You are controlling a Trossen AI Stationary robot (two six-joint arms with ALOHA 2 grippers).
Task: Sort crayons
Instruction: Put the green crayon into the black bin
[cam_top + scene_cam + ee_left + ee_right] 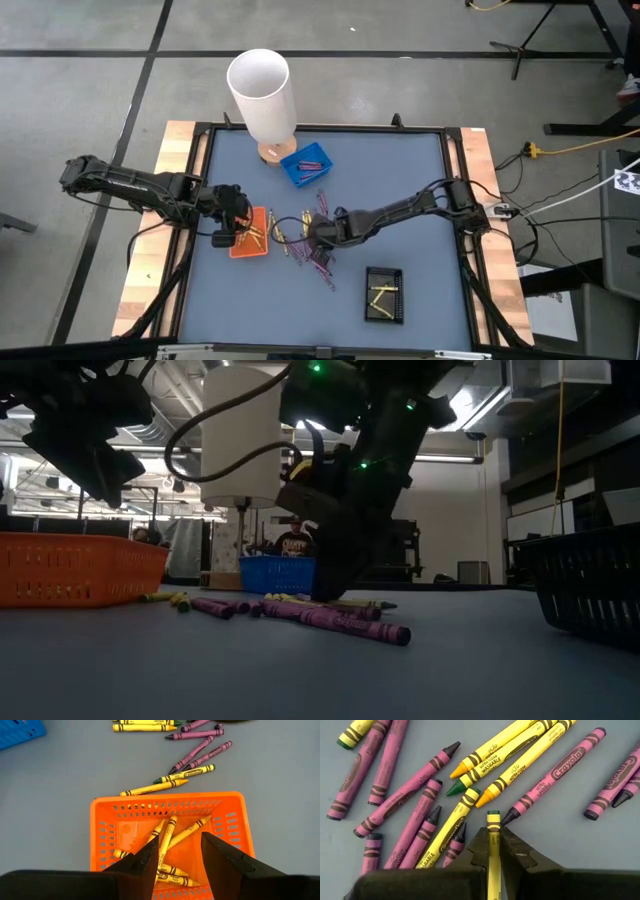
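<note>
Right wrist view: a yellow crayon (493, 847) is clamped lengthwise between the narrowed fingers of the right gripper (493, 851), at the loose crayons (318, 240) scattered mid-table. The grip should be confirmed as centred before any lift, and the lift kept vertical so the neighbouring purple crayon (555, 772) is not dragged. Delivery to the black tray (384, 294), where yellow sticks already lie, is judged appropriate. The left gripper (178, 855) hovers above the orange tray (100, 820) with fingers spread and empty.
</note>
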